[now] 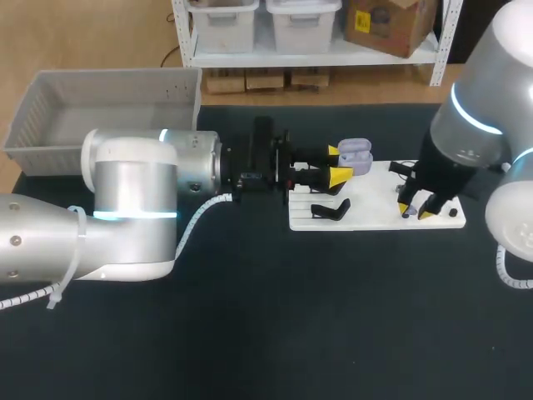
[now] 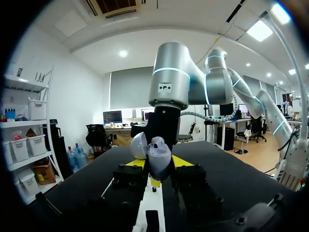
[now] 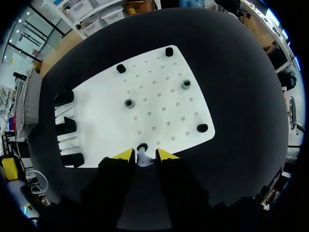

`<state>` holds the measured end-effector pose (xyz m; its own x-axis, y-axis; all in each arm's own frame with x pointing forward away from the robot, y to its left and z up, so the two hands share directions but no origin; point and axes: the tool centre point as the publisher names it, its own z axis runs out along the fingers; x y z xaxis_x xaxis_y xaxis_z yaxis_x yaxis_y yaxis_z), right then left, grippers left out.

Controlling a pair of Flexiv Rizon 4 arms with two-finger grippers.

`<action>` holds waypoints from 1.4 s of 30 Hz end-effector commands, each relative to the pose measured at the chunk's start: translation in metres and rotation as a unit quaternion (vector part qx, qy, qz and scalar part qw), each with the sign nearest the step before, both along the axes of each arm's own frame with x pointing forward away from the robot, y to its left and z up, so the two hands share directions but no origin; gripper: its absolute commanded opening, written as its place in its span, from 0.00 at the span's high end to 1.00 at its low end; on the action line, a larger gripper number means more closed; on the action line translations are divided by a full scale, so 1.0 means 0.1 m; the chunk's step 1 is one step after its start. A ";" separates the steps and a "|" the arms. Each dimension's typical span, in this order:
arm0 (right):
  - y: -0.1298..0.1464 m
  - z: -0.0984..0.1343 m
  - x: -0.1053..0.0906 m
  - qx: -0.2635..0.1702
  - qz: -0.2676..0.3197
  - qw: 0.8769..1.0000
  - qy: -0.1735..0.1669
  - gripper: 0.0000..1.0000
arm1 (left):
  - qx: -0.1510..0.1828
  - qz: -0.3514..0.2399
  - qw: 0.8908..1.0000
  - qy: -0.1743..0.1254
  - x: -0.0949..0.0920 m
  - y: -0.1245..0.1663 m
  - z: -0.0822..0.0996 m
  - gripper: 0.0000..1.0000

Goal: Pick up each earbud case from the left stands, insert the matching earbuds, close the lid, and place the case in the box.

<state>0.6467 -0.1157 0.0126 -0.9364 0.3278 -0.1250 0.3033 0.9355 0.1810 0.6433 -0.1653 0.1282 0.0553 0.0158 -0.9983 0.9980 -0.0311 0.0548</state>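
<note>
Robotics lab bench: two silver arms with lit blue rings, left arm [image 1: 133,208] and right arm [image 1: 475,117], work over one black-topped table [image 1: 291,333]. On it sits a white perforated fixture board [image 1: 375,218] with black stands [image 1: 331,210] at one end. A grey plastic crate [image 1: 50,92] sits at the far left corner. It's test-rig kit, nothing domestic.

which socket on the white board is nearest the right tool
The edge socket, directly at the right tool; the other five sit farther ahead on the board.
</note>
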 end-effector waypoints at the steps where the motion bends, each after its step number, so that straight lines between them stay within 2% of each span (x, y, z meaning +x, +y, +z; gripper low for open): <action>1: 0.00 -0.01 0.01 -0.001 0.000 1.000 0.000 0.73 | -0.001 0.003 1.000 -0.001 -0.01 0.00 0.00 1.00; 5: 0.00 -0.01 0.02 -0.001 0.000 1.000 0.002 0.79 | -0.001 0.003 1.000 -0.001 -0.01 0.00 0.00 1.00; 6: 0.00 -0.01 0.02 -0.001 0.000 1.000 0.002 0.83 | -0.001 0.003 1.000 -0.001 -0.01 0.00 0.00 1.00; 8: 0.00 -0.02 0.01 -0.002 -0.001 1.000 0.003 0.99 | -0.001 0.003 1.000 -0.001 -0.01 0.00 0.00 1.00; 9: 0.00 -0.01 0.01 -0.003 -0.001 1.000 0.003 1.00 | -0.001 0.003 1.000 -0.001 -0.01 0.00 0.00 1.00; 14: -0.01 0.05 -0.04 -0.008 0.001 1.000 0.001 1.00 | -0.001 0.003 1.000 -0.001 -0.01 0.00 0.00 1.00; 19: 0.00 0.23 -0.12 -0.020 0.013 1.000 -0.007 1.00 | -0.001 0.003 1.000 -0.001 -0.01 0.00 0.00 1.00; 24: -0.04 0.42 -0.19 -0.014 0.021 0.999 -0.022 1.00 | -0.001 0.003 1.000 -0.001 -0.01 0.00 0.00 1.00; 31: -0.06 0.58 -0.28 -0.021 0.034 0.999 -0.028 1.00 | -0.001 0.003 1.000 -0.001 -0.01 0.00 0.00 1.00; 37: 0.04 0.93 -0.37 -0.047 0.080 0.996 -0.008 1.00 | -0.001 0.003 1.000 -0.001 -0.01 0.00 0.00 1.00; 42: 0.20 1.26 -0.44 -0.081 0.142 0.986 0.008 1.00 | -0.001 0.003 1.000 -0.001 -0.01 0.00 0.00 1.00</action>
<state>0.6035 -0.1054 0.1105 -0.9797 0.0524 -0.1935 0.0416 0.9974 0.0592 0.6432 -0.1654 0.1282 0.0553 0.0158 -0.9983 0.9980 -0.0311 0.0548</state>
